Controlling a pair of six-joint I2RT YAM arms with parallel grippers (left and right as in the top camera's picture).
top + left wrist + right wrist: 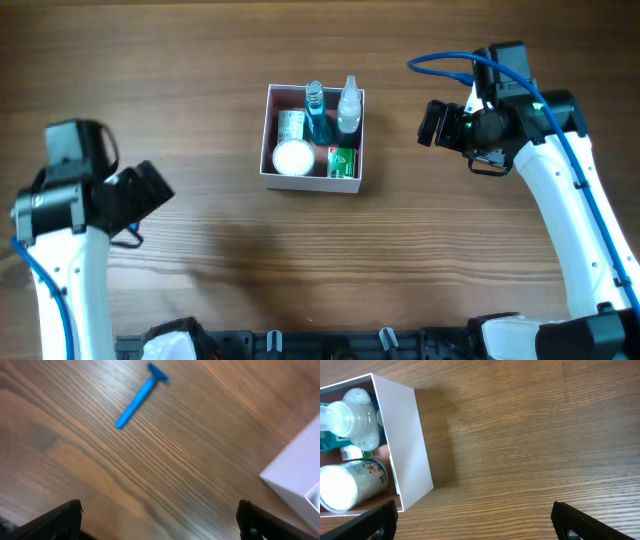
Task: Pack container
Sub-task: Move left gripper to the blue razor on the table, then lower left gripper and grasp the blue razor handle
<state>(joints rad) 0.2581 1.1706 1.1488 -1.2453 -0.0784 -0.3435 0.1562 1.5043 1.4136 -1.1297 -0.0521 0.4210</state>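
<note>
Overhead view is showing the container [314,180] sitting mid-counter [200,60], holding a blue bottle [317,117], a clear spray bottle [348,105], a white-lidded jar [294,157] and a green packet [342,161]. Both hands are hovering well apart from it, carrying nothing.

Left wrist view is showing a blue razor [140,396] lying alone on the wood; the left hand's [160,520] fingers are standing apart. Packing looks nearly finished; the razor probably needs fetching next.

Right wrist view is cropping the container's contents; the right hand's [475,520] fingers are also standing apart.
</note>
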